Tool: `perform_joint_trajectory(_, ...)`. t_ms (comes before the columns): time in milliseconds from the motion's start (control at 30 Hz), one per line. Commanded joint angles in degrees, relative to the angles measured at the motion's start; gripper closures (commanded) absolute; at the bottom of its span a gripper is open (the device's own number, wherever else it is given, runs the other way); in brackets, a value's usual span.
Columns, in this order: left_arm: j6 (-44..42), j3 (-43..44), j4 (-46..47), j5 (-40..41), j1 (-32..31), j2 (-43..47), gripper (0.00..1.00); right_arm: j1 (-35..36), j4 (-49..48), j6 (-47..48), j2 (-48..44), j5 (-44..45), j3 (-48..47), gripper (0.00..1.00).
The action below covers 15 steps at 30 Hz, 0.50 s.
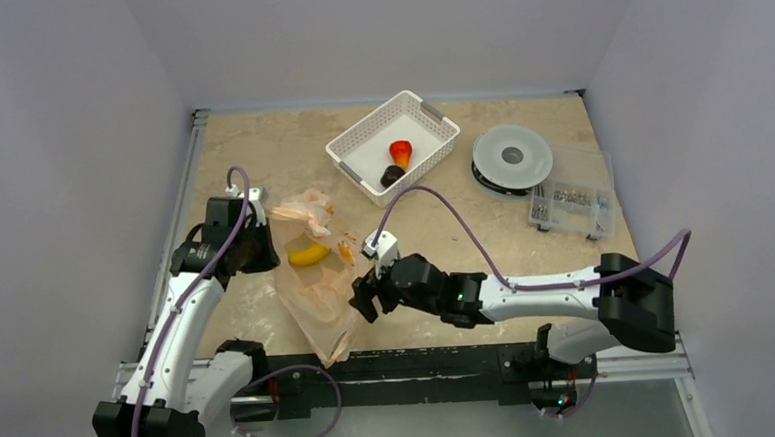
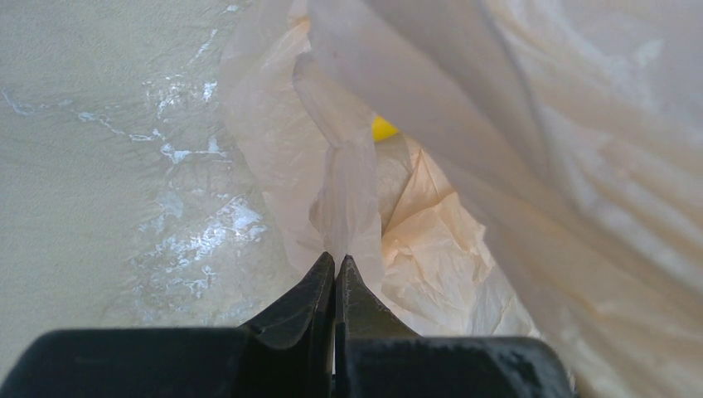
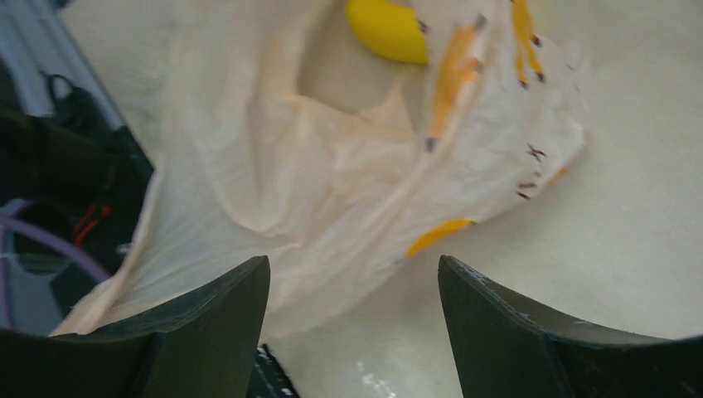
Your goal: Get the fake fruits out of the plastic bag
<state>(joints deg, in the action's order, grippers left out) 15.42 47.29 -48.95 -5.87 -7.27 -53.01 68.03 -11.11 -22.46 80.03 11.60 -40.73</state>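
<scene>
The pale-orange plastic bag (image 1: 319, 287) lies crumpled on the table near the front edge. A yellow fake fruit (image 1: 308, 254) sits inside it, near its mouth. My left gripper (image 1: 265, 247) is shut on a fold of the plastic bag (image 2: 431, 240) at its left rim, and the yellow fruit (image 2: 383, 128) peeks out behind the film. My right gripper (image 1: 363, 300) hovers open at the bag's right side with nothing between its fingers. In the right wrist view the bag (image 3: 290, 182) and yellow fruit (image 3: 385, 29) lie ahead of that gripper (image 3: 352, 265). A red-orange fruit (image 1: 400, 152) and a dark brown one (image 1: 391, 175) rest in the white basket (image 1: 436, 113).
A grey filament spool (image 1: 512, 158) and a clear box of small parts (image 1: 571, 201) stand at the back right. The black frame rail (image 1: 421, 362) runs along the table's near edge, just under the bag's lower corner.
</scene>
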Motion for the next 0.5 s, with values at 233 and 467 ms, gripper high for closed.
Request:
perform_joint_trajectory(233,0.3,1.1,0.4,0.5,-0.4,1.5,1.00,5.4,-3.3,-2.3,9.6,7.3,-16.6,0.47)
perform_joint_trajectory(467,0.4,1.1,0.4,0.8,-0.4,1.9,1.00,5.4,-2.2,-32.6,20.2,6.6,-24.0,0.50)
